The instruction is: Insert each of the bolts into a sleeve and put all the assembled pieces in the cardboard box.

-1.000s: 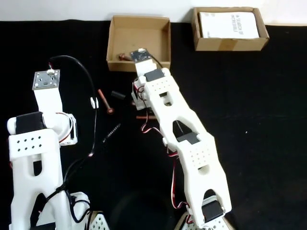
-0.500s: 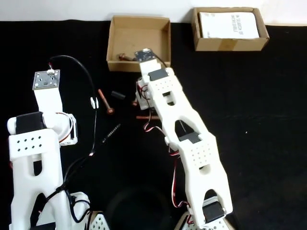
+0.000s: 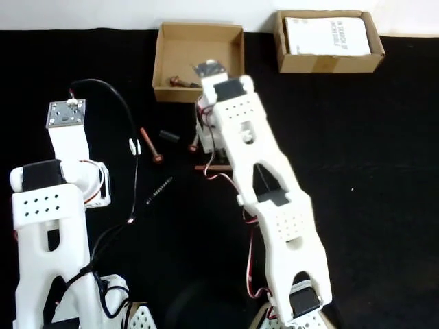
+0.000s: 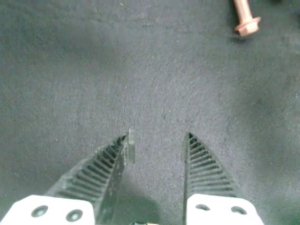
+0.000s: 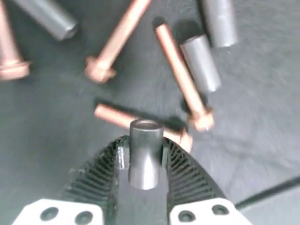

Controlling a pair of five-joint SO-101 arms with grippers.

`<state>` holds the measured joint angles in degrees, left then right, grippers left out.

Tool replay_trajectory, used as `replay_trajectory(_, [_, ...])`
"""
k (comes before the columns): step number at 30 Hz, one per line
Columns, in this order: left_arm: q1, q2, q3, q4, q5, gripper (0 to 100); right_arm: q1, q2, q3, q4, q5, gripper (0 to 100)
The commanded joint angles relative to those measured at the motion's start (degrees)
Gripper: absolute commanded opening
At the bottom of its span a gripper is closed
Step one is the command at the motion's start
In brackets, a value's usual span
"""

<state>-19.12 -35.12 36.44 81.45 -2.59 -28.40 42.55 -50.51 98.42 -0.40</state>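
Our right claw [image 5: 143,146] is closed on a sleeve [image 5: 145,161], which lies along the ribbed fingers [image 5: 101,173] with its open end poking past their tips. On the mat [image 5: 56,108] beyond it we see loose parts. A short bolt [image 5: 110,115] lies crosswise just behind the held sleeve and is partly hidden by it. A long bolt [image 5: 180,75] has a second sleeve [image 5: 200,63] just beside its shank, and a third bolt [image 5: 119,40] lies to one side. Two more sleeves [image 5: 44,16] [image 5: 218,21] lie farther off.

From above, our right arm [image 3: 264,178] stretches from the near edge to the far side, and its tip overlaps the near wall of the box [image 3: 195,51]. A boxed bolt [image 3: 180,81] lies inside, against that wall. Left of the arm, a table bolt [image 3: 149,145] and a dark sleeve [image 3: 169,135] lie near each other on the mat.

Our left arm [image 3: 48,226] stands at the left. Our left claw [image 4: 157,143] is spread apart over bare mat, gripping nothing, with a bolt head [image 4: 244,21] well apart from it. At the far right a second box [image 3: 329,64] holds a white sheet [image 3: 326,34]
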Motion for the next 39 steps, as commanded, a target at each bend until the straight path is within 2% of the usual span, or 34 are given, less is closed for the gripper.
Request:
replay_trajectory(1, [3.9, 0.0, -6.5, 2.0, -0.2, 20, 1.6, -11.6, -4.4, 2.4, 0.1, 0.6])
replay_trajectory(6, [15.7, 0.0, -13.5, 3.5, -1.5, 20, 5.3, -26.1, -3.2, 2.4, 0.4, 0.6])
replay_trajectory(9, [23.8, 0.1, -16.7, 3.5, -6.2, 20, 12.1, -36.0, 2.4, 2.5, 0.4, 0.6])
replay_trajectory(12, [30.5, 3.8, -20.7, 2.0, -12.7, 20, 21.8, -46.4, 13.9, 2.4, 0.4, 0.6])
replay_trajectory(15, [35.0, 13.7, -27.0, 0.1, -15.2, 20, 29.5, -55.7, 26.2, 2.3, 1.1, 0.6])
replay_trajectory(18, [38.2, 27.8, -36.9, 0.8, -19.6, 20, 36.3, -62.9, 37.2, 2.0, 10.4, 0.6])
replay_trajectory(20, [40.3, 36.3, -44.0, 4.1, -23.3, 20, 41.0, -66.4, 45.3, 1.6, 16.8, 0.6])
replay_trajectory(26, [42.7, 56.0, -64.6, 12.0, -36.8, 20, 53.1, -72.3, 72.7, -14.3, 12.8, 0.6])
replay_trajectory(30, [43.1, 67.5, -74.6, 15.8, -45.5, 20, 54.4, -77.9, 88.7, -26.7, 12.8, 0.6])
replay_trajectory(39, [44.4, 81.1, -86.9, 16.0, -51.6, 20, 49.6, -92.1, 117.1, -49.3, 12.6, 0.6])
